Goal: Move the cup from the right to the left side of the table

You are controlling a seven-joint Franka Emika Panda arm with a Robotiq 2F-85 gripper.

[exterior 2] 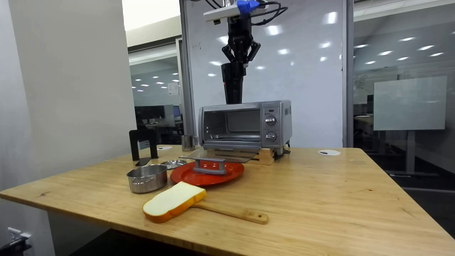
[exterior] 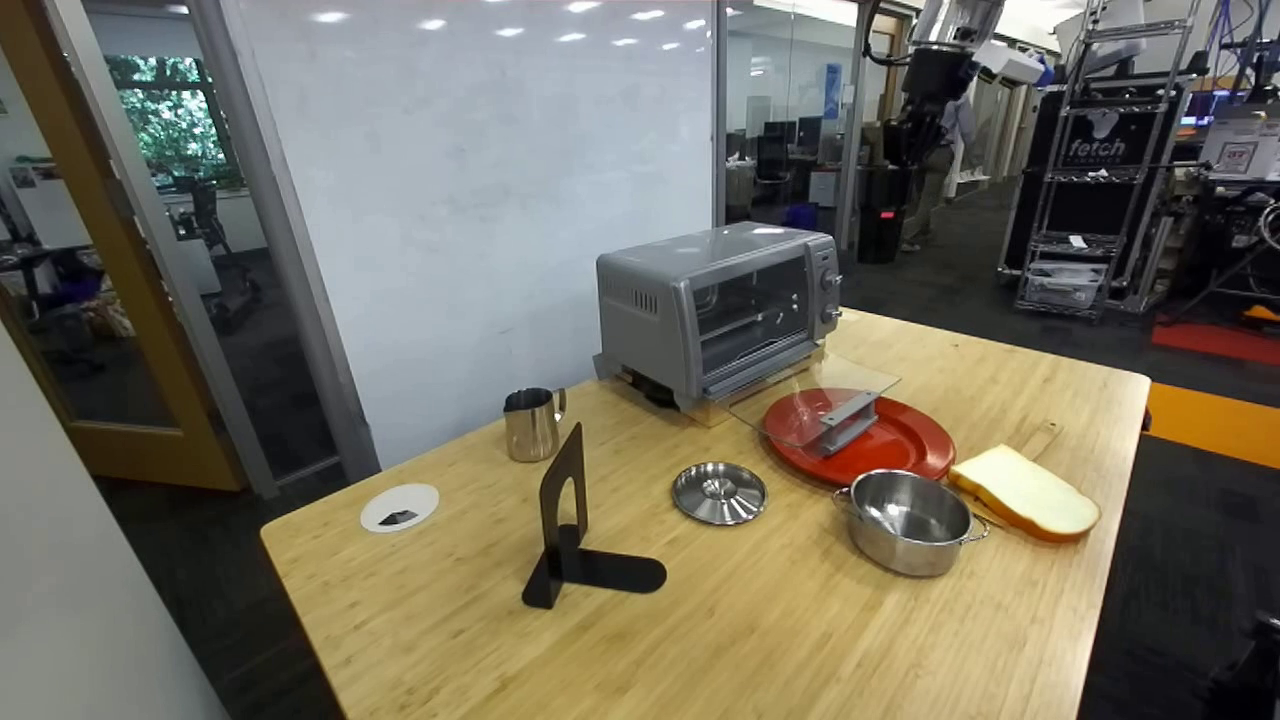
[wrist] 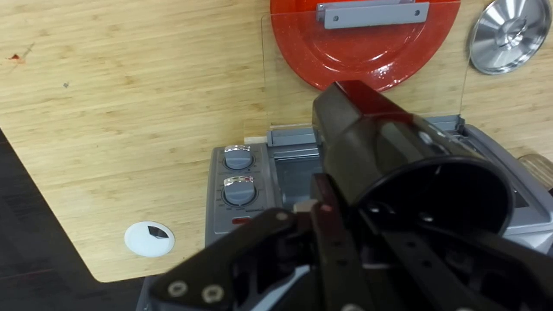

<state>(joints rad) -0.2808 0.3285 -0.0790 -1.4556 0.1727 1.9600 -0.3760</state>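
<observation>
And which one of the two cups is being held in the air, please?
The tall black cup: the fingers grip it at its rim. The small shiny steel cup instead stands on the table, untouched.

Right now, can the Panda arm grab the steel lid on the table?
Probably not: its fingers look closed on the wall of the black cup, so that likely has to be released first. The steel lid itself lies uncovered beside the red plate.
</observation>
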